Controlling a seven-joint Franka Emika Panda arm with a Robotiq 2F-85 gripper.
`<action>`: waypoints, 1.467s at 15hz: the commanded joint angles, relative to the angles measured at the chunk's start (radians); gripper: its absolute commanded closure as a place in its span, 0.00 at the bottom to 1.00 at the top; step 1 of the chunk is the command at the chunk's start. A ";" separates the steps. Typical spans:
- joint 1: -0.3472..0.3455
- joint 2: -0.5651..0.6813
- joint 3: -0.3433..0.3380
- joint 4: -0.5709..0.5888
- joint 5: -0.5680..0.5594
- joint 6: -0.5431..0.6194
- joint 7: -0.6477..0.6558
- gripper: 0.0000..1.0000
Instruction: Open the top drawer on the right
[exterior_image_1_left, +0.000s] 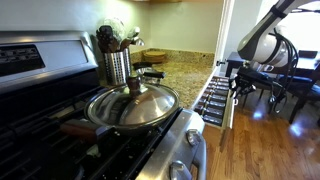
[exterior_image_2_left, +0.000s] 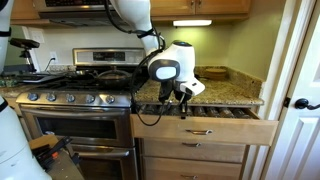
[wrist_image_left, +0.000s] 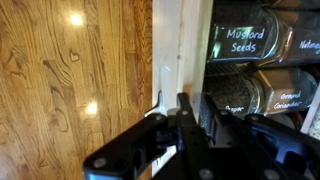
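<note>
Wood, steel, stone
Glossy wood floor (wrist_image_left: 70, 80); steel stove (exterior_image_2_left: 75, 125); shiny metal lid (exterior_image_1_left: 133, 105); polished speckled stone surface (exterior_image_1_left: 185, 72); pale wood drawer (exterior_image_2_left: 205, 128).

Your fingers (wrist_image_left: 186, 125) are matt black, and the wrist housing (exterior_image_2_left: 170, 68) above them is white with black. The drawer (exterior_image_2_left: 205, 130) front reads tan wood in an exterior view, while its top edge looks pale cream in the wrist view. The jars (wrist_image_left: 245, 40) are dark, with white handwritten lettering. The floor (wrist_image_left: 70, 80) is warm orange-brown with streaky grain. The bench (exterior_image_2_left: 228, 93) is speckled tan-and-brown stone. The stove (exterior_image_2_left: 75, 125) is grey steel with black grates, and the pan lid (exterior_image_1_left: 130, 104) is shiny silver. The door (exterior_image_2_left: 303, 50) is white.
</note>
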 joint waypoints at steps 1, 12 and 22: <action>-0.026 0.021 -0.021 -0.091 -0.009 0.046 -0.046 0.59; -0.070 -0.021 -0.021 -0.193 -0.017 0.084 -0.146 0.00; 0.050 -0.081 -0.258 -0.293 -0.340 0.043 -0.071 0.00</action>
